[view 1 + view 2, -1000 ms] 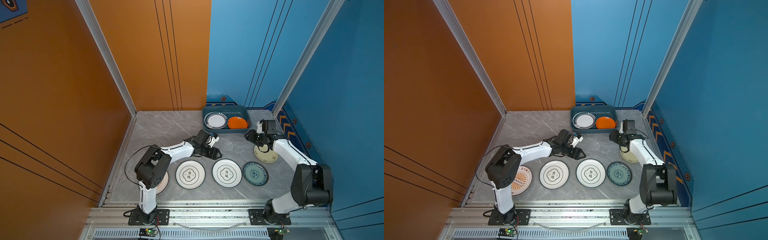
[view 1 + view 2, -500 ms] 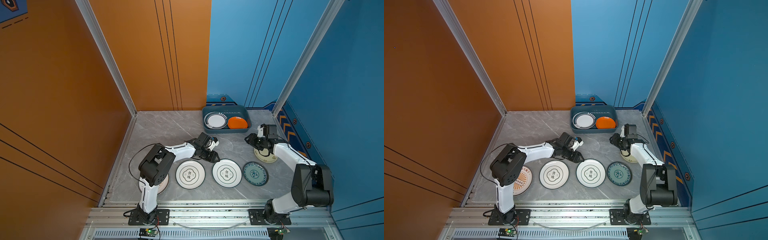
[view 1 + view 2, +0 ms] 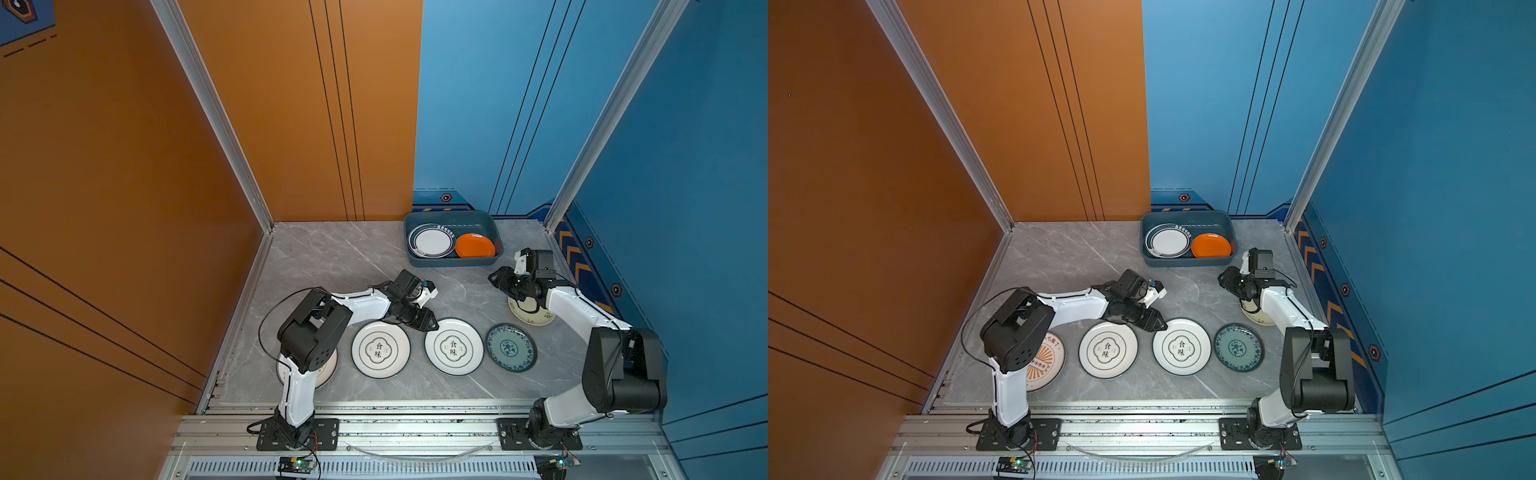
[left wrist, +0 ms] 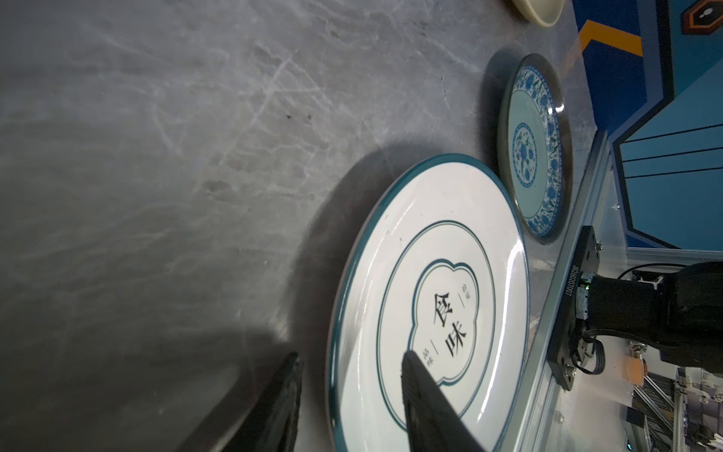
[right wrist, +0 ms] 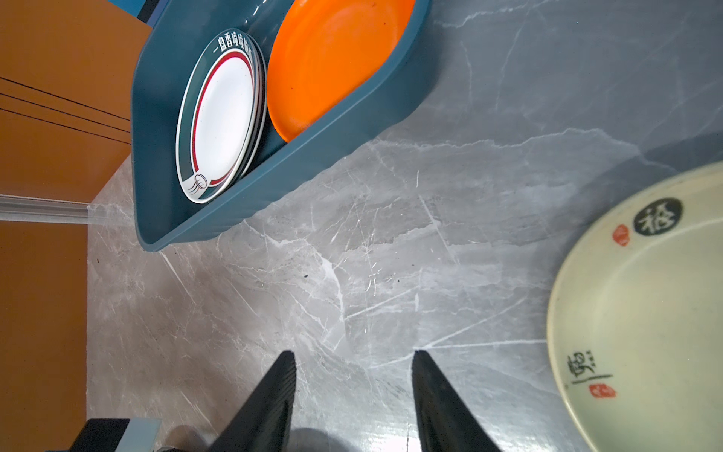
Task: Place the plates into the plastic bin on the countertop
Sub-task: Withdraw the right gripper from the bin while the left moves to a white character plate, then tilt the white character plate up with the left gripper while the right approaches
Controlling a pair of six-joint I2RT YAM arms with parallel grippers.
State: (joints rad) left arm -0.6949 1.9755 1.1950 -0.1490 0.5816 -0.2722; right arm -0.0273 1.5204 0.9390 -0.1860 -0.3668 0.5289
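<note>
- L gripper: low, at far-left rim of emblem plate.
- L wrist view: gripper straddles that rim. One finger is over the plate face, the other over bare counter. Jaws partly apart, nothing clamped. Can't tell if tips touch the plate.
- R gripper: over bare counter, btwn bin and cream plate. Jaws approx half apart, empty.
- Bin: back of counter, right of centre.
- In bin: dark-rimmed plate in left half. R wrist view shows more plate edges under it.
- In bin: orange plate in right half, just beside the dark-rimmed one.
- Front row on counter, left to right: sunburst plate (part under L arm), 2nd emblem plate, emblem plate, floral plate. All flat, none touching.
- Cream plate: behind floral plate, near right edge of counter, part hidden by R arm.
</note>
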